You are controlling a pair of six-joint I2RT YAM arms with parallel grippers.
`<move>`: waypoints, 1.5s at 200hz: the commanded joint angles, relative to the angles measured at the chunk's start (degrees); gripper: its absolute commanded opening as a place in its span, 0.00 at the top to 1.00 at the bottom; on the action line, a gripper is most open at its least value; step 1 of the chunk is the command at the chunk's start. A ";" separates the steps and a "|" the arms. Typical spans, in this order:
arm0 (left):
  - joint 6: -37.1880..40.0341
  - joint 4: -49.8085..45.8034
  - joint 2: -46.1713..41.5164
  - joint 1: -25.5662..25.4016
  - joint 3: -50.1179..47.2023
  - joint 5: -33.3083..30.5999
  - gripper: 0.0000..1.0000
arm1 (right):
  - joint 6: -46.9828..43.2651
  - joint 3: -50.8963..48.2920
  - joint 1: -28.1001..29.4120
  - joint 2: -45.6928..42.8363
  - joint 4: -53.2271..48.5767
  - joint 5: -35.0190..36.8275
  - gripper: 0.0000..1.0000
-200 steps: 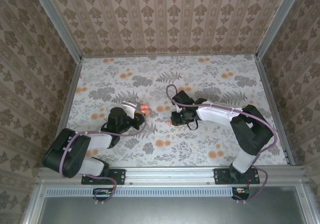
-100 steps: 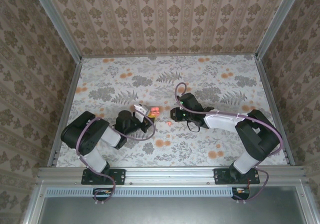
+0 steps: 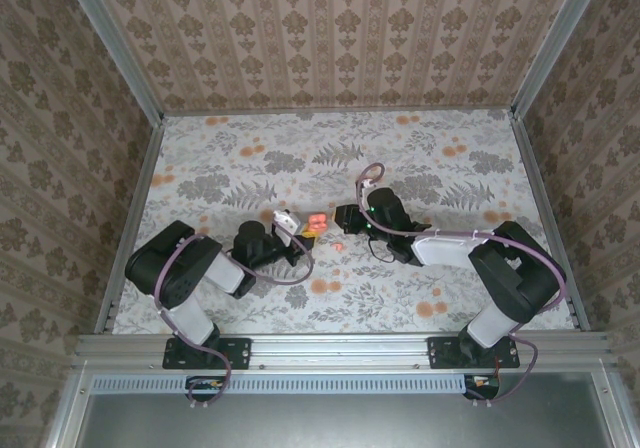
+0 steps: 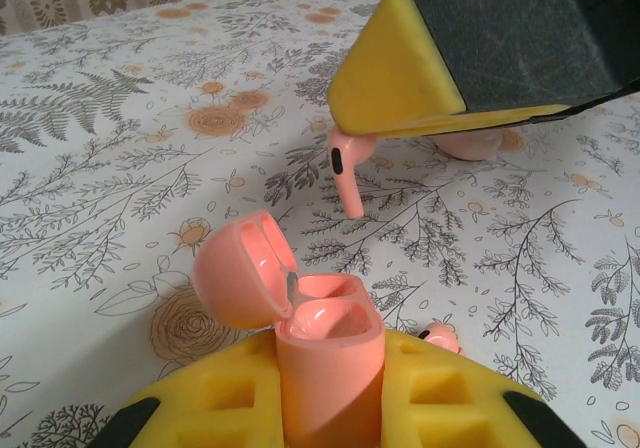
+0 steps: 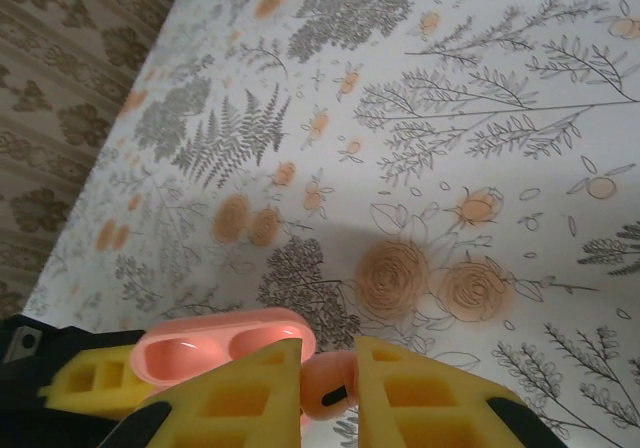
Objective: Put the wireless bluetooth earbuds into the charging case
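1. At the middle of the floral-printed surface (image 3: pixel 420 148), the left hand (image 4: pixel 325 393) is closed on the charging case (image 4: pixel 325 353). Its yellow foam pads (image 4: pixel 490 403), moulded with square pockets, press the case's lower body from both sides.
2. Charging case: glossy coral plastic with rounded corners, standing upright. Its hinged lid (image 4: pixel 240 278) is tipped back and open, exposing two smooth wells.
3. The right hand (image 5: pixel 328 400), with the same yellow foam pads, is clamped narrowly on one earbud (image 5: pixel 325 386). This is a small coral piece with a dark oval mark and a slender stem.
4. In the left wrist view the held earbud hangs stem-down, beyond and above the open case and apart from it. In the right wrist view the case lies just beside the right hand.
5. Second earbud (image 4: pixel 440 336): lies on the surface just beside the left hand. From above it is a coral speck nearer the arm bases than either hand.
6. Surface: matte cloth printed with grey ferns and orange flowers.
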 commanded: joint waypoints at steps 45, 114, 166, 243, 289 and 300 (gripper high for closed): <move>4.62 3.10 -2.15 -1.83 2.00 -0.63 0.96 | 1.66 -4.70 2.03 -2.82 18.38 -1.76 0.83; 4.18 3.00 -4.50 -2.02 2.34 -1.88 0.96 | 0.55 -5.56 4.91 -2.53 22.25 -0.73 0.83; 3.83 3.00 -6.31 -2.02 2.14 -2.66 0.96 | 1.35 -5.56 5.36 -1.03 23.58 -0.90 0.83; 3.42 2.88 -7.44 -2.02 2.25 -4.02 0.96 | 1.79 -5.26 5.45 -0.54 21.34 -0.91 0.82; 0.23 2.91 -1.84 -1.27 4.66 -9.60 0.96 | 2.92 1.94 3.61 2.06 0.79 4.04 0.79; -0.15 2.96 -0.79 -1.31 5.23 -9.82 0.96 | 2.63 2.11 3.50 1.46 -0.20 3.47 0.78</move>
